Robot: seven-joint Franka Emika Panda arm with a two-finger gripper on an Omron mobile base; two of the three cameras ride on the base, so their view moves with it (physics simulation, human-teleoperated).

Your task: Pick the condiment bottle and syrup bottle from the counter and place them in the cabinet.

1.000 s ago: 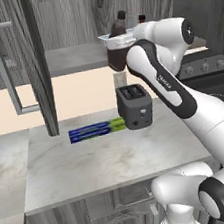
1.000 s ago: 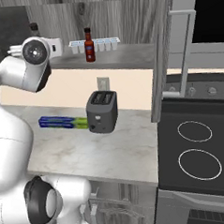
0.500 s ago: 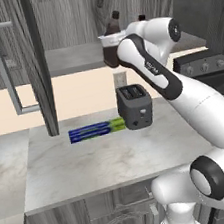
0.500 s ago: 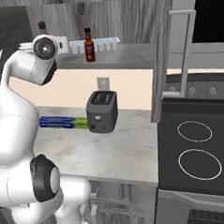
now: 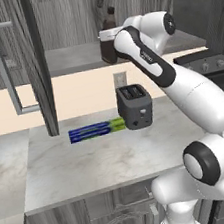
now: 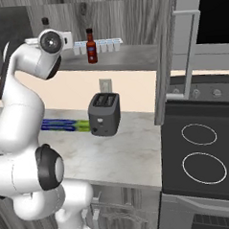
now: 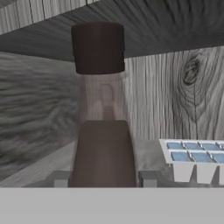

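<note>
Syrup bottle (image 7: pixel 104 148), clenched in the hand (image 7: pixel 103 178) at upper centre inside the cabinet (image 5: pixel 76 58), needs lowering onto the shelf, then release.

**Arm raised high, jaws clamped**

The white Franka arm with dark joints rises from the lower right of the left base view, bending to the upper centre. In the hand view, the two-finger gripper (image 7: pixel 104 179) grips a dark brown bottle (image 7: pixel 104 148) at bottom centre.
</note>
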